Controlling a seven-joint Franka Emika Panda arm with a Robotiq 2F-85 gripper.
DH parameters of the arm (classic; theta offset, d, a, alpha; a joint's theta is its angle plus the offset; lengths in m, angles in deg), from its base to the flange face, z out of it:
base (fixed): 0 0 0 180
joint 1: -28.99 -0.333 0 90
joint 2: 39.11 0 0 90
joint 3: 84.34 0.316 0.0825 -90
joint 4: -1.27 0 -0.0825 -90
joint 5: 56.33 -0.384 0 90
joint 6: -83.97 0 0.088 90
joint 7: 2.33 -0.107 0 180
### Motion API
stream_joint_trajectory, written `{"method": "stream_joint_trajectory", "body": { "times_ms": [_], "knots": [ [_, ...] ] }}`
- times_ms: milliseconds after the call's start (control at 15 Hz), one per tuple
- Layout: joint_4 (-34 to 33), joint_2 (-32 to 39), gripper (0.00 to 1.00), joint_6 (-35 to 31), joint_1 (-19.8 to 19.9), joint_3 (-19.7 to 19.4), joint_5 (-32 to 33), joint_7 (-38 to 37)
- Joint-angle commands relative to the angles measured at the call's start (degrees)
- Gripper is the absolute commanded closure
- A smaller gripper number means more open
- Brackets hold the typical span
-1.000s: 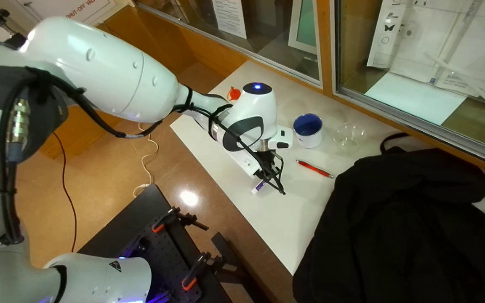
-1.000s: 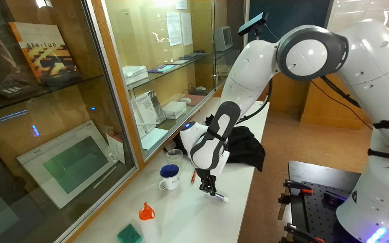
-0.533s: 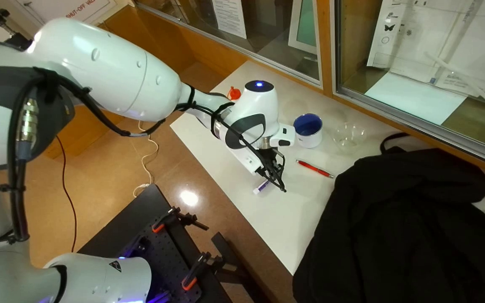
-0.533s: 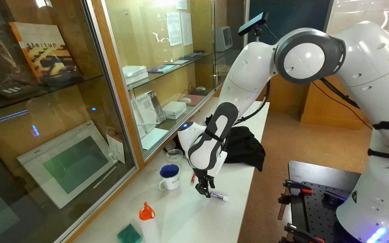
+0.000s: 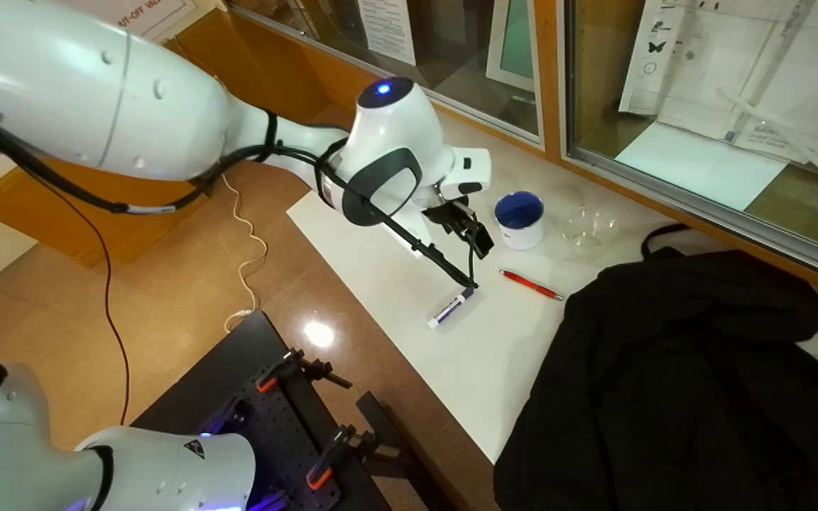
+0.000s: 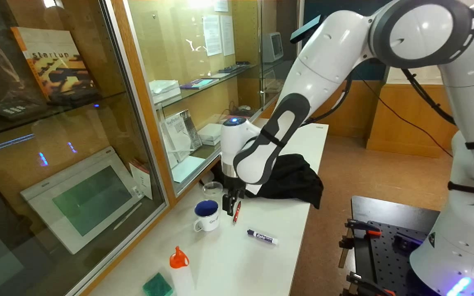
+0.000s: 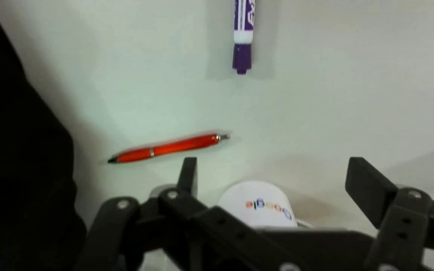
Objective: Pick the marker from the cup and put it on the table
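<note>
The purple-and-white marker (image 6: pixel 262 237) lies flat on the white table (image 6: pixel 237 267), apart from everything else. At the top of the wrist view, the marker (image 7: pixel 243 37) shows only its purple-capped end and part of its label. A white cup (image 5: pixel 520 231) with a dark blue inside stands upright behind it, its handle visible in an exterior view. My gripper (image 7: pixel 271 173) is raised above the table beside the cup, its fingers wide apart and nothing held. Part of the cup (image 7: pixel 258 205) is seen beyond the gripper; the gripper's body hides the remainder.
A red pen (image 5: pixel 531 285) lies by the cup, and a clear bowl (image 5: pixel 589 228) stands behind. A black cloth (image 5: pixel 664 390) covers one table end. An orange-capped bottle (image 6: pixel 182 273) and a green sponge (image 6: pixel 157 285) stand opposite. The glass cabinet (image 6: pixel 171 197) borders the table's back.
A second ago my gripper was shut on the marker at the table. It has opened, let go and risen away toward the cup, leaving the marker lying there.
</note>
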Motion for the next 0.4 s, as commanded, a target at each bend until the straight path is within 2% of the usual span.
{"method": "stream_joint_trajectory", "body": {
  "times_ms": [0,333],
  "knots": [
    [7.37,-9.31,0.0,-4.42,-0.83,-0.98,1.72,-1.59],
    [9.24,-14.08,0.0,-4.41,-0.23,-0.32,1.37,-1.29]
  ]
}}
